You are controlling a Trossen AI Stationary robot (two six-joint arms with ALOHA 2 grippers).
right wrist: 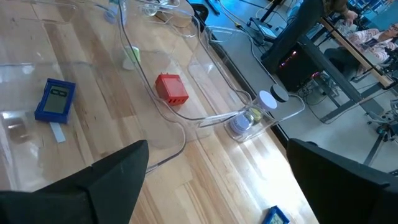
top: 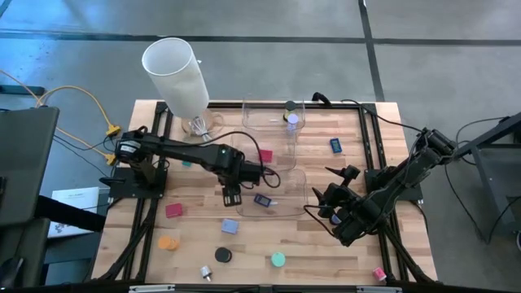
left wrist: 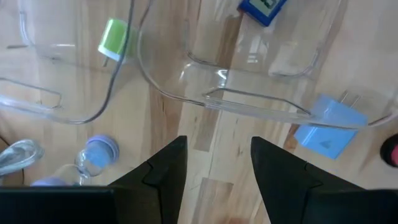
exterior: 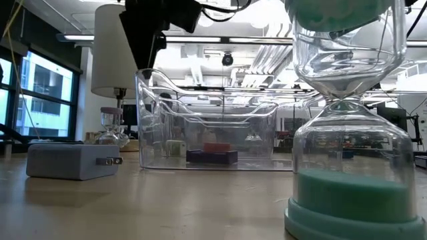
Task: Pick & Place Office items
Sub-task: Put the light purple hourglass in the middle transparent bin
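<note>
Nearest the front edge of the bench [top: 326, 244], small office items are seen scattered: a teal sand timer [top: 278, 260], a black disc [top: 223, 255], an orange disc [top: 168, 242], a lavender-blue plug adapter [top: 230, 226] and a pink-red block [top: 174, 210]. All are judged light, rigid and smooth; the timers' glass is prob. fragile, so a grip on the end caps is preferred; blocks are best pinched across flat sides.

Mid-bench, the left hand [top: 231, 194] is held partly spread and empty just left of the near clear bin [top: 285, 203], w/ a blue gadget [top: 262, 199] inside. The right hand [top: 332, 210] is spread wide, empty, beside that bin.

Farther back, a red block [top: 265, 155] and a blue item [top: 335, 146] are seen.
</note>
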